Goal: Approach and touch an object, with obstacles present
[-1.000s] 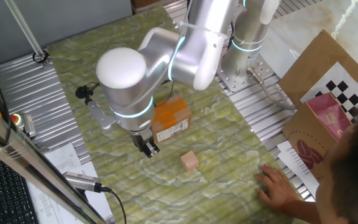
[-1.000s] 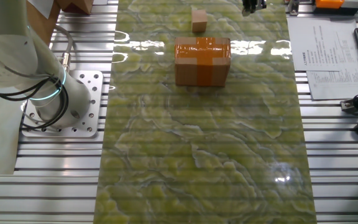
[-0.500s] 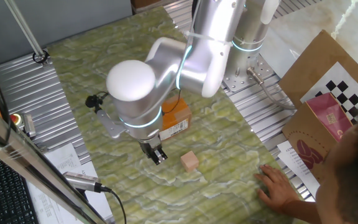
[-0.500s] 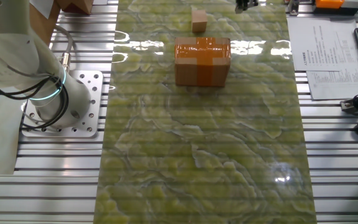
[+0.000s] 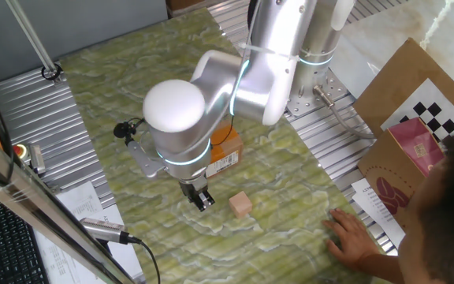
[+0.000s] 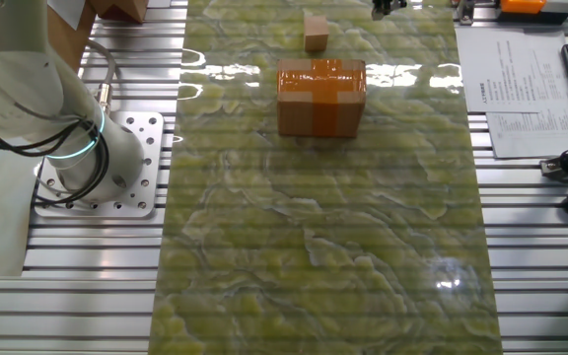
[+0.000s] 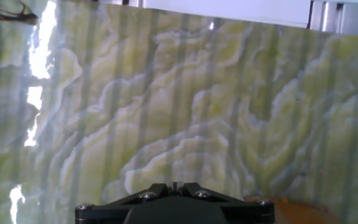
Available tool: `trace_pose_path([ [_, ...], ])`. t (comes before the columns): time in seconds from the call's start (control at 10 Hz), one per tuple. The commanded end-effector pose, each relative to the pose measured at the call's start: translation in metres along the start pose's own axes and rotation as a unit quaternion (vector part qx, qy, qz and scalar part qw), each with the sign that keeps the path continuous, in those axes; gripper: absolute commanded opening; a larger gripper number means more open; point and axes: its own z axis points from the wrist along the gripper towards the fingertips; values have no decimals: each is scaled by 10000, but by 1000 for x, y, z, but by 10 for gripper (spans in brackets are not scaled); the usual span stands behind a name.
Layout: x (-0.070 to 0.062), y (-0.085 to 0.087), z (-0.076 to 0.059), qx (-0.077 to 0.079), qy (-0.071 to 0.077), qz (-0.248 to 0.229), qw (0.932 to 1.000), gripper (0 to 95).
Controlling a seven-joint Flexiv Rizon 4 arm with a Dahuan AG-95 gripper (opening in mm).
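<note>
Approach step: gripper (image 5: 203, 200) hangs low over the table (image 5: 290, 189), beside the wooden cube (image 5: 241, 204) but apart from it, box (image 5: 218, 151) behind. Jaws are closed. For now the gripper stays nearly in place.

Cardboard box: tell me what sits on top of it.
Only broad orange tape crosses the top of the cardboard box; nothing rests on it. In one of the two fixed views the arm covers most of the box, so its top is largely hidden there.
</note>
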Motion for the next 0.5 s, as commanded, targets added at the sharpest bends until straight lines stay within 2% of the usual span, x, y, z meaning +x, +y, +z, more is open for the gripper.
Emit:
trace_pose_path([
  [0.1, 1, 0, -1, -50, 128, -296, 9995, 0],
  [0.3, 3, 5, 8, -62, 101, -382, 9992, 0],
  [0.4, 7, 16, 15, -69, 84, -305, 9995, 0],
  [0.5, 13, 33, 21, -60, 83, -244, 9997, 0],
])
